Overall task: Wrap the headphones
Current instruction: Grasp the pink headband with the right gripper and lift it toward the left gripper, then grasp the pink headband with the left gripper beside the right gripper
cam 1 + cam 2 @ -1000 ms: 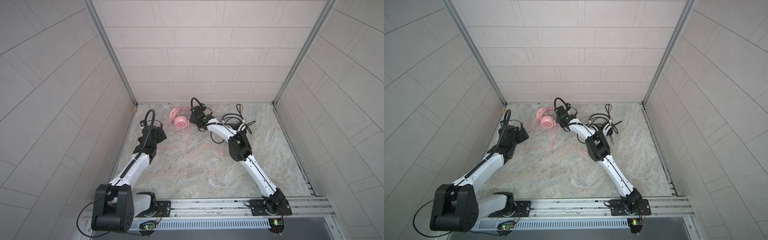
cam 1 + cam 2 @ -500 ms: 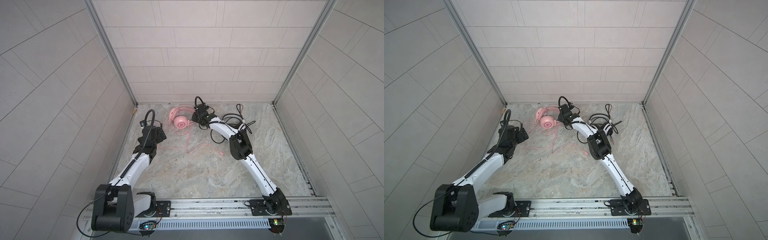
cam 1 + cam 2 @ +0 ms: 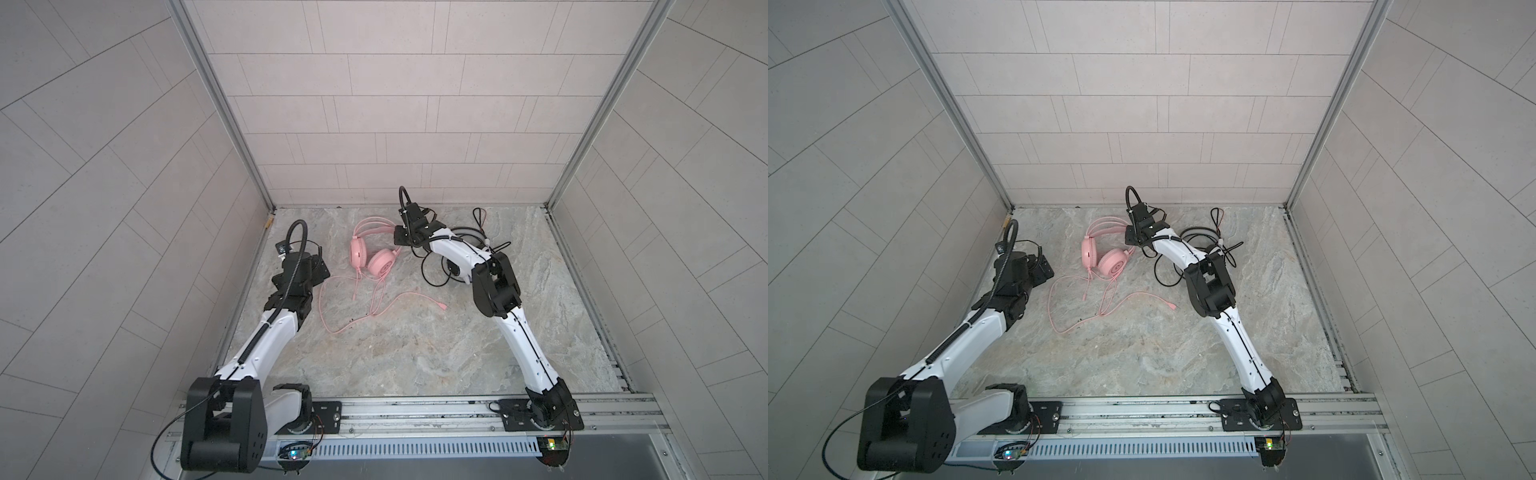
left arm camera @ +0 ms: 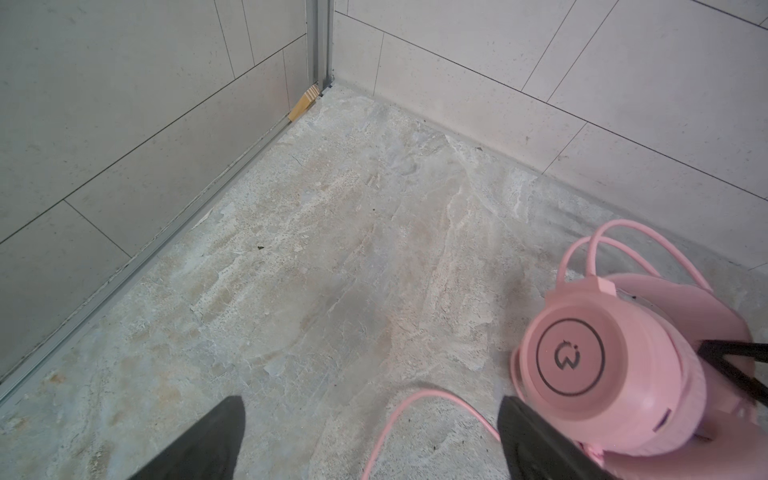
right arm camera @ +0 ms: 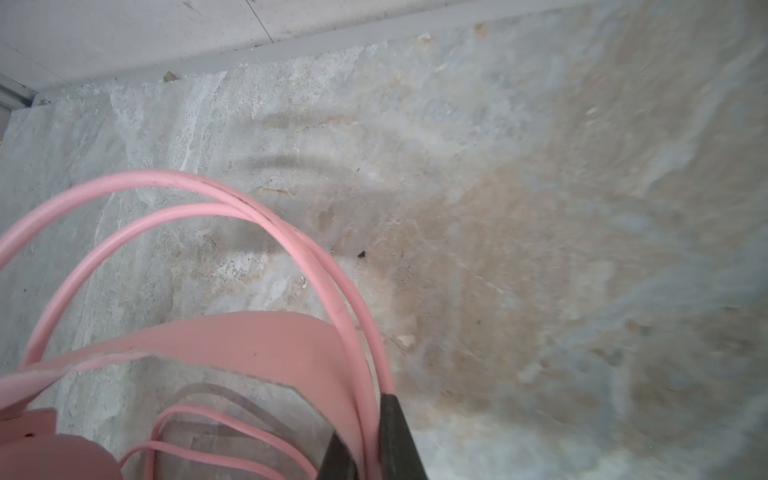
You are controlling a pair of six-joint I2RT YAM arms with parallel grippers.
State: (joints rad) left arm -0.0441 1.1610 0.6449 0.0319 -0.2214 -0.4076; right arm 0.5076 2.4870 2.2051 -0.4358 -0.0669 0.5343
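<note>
The pink headphones (image 3: 372, 251) lie near the back of the stone floor, and their pink cable (image 3: 443, 306) trails loosely toward the front. My right gripper (image 3: 400, 237) is shut on the pink headband (image 5: 249, 345), with the band and thin arches pinched between its fingertips (image 5: 365, 449). The white-and-black headphones (image 3: 455, 269) and their black cable lie under and behind the right arm, partly hidden. My left gripper (image 3: 320, 270) stands open just left of the pink set. A bend of pink cable lies on the floor between its fingers (image 4: 370, 401), beside an earcup (image 4: 582, 357).
Tiled walls close the floor on the left, back and right. A small wooden wedge (image 4: 305, 102) sits in the back left corner. An aluminium rail (image 3: 415, 405) carrying both arm bases runs along the front edge.
The right gripper's jaws have closed onto the pink headband, and the gripper has shifted slightly toward the back. The left arm has moved slightly.
</note>
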